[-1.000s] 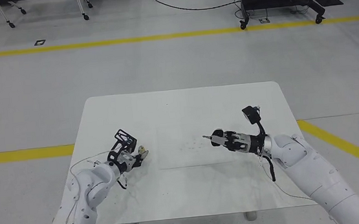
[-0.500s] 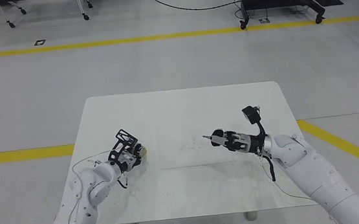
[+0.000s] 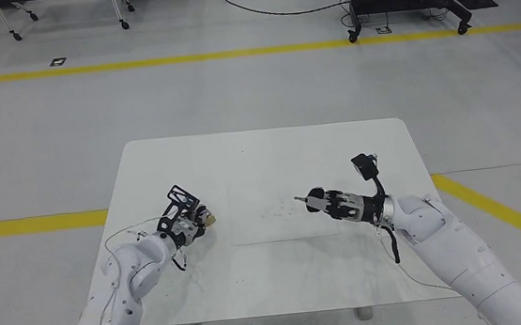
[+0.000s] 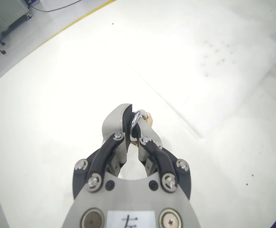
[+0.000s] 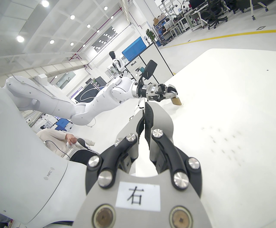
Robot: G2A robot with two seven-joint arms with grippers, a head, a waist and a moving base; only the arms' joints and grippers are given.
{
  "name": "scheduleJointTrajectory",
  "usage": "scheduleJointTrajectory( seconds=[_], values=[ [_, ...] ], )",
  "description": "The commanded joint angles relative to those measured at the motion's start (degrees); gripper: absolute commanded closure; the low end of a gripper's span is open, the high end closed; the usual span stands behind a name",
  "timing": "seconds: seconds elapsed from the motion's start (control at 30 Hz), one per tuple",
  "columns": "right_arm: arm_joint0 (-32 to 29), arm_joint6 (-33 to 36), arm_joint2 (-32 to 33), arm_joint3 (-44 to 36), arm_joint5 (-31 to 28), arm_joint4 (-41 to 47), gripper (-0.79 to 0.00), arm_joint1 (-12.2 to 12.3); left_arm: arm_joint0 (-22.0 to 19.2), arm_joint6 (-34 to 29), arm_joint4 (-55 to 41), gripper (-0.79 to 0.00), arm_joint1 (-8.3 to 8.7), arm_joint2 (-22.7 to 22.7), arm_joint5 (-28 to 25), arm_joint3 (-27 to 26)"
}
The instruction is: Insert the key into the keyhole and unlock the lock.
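Left gripper [image 4: 134, 121] pressed tight, I pinch the lock [image 4: 149, 119] by its silver shackle [image 4: 137, 115], which runs between the black pads. The brass body juts just beyond my fingertips, low at the white table [image 3: 269, 157]; whether it touches the surface I cannot tell.

My right gripper [image 3: 313, 201] hangs well apart from the left one, facing it across the table, its fingers closed together on the key [image 3: 299, 198]. From above, the key shows as a thin dark stub sticking out of the tip toward the lock. In the right wrist view the pads meet edge to edge and hide the key itself.

Between the two grippers, ahead of each, lies a thin flat white sheet [image 4: 215, 90] on the table, marked with rows of small dark dots [image 4: 217, 58]. Its nearest corner sits just beside the lock, off to the side of my left gripper. Key and lock are apart, the keyhole not visible.
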Motion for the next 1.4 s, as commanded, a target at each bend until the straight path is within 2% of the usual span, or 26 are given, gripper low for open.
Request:
scheduleJointTrajectory(
  seconds=[0.0,0.13,0.4,0.73,0.87,1.0,1.13,1.33,1.37],
  values=[
    [0.0,0.0,0.0,0.0,0.0,0.0,0.0,0.0,0.4,2.17,-4.84,0.0,-0.05,-0.92,-0.76,-0.06],
    [0.0,0.0,0.0,0.0,0.0,0.0,0.0,0.0,0.66,2.9,-10.59,0.0,-0.02,-1.91,-2.73,-0.21],
    [0.0,0.0,0.0,0.0,0.0,0.0,0.0,0.0,0.35,5.23,-7.96,0.0,-0.4,2.4,-3.86,-2.04],
    [0.0,0.0,0.0,0.0,0.0,0.0,0.0,0.0,0.35,5.23,-7.96,0.0,-0.4,2.4,-3.86,-2.04],
    [0.0,0.0,0.0,0.0,0.0,0.0,0.0,0.0,0.08,6.15,-20.38,0.0,-1.06,2.73,-2.96,0.36],
    [0.0,0.0,0.0,0.0,0.0,0.0,0.0,0.0,-1.94,2.13,-32.88,0.0,-1.43,3.32,-5.03,4.48],
    [0.0,0.0,0.0,0.0,0.0,0.0,0.0,0.0,-5.14,-5.84,-44.52,0.0,-1.73,4.48,-4.81,8.28],
    [0.0,0.0,0.0,0.0,0.0,0.0,0.0,0.0,-10.83,-21.04,-67.53,0.0,-2.83,8.83,-2.32,12.85],
    [0.0,0.0,0.0,0.0,0.0,0.0,0.0,0.0,-12.01,-22.98,-68.17,0.0,-2.89,9.39,-2.33,13.46]
  ],
)
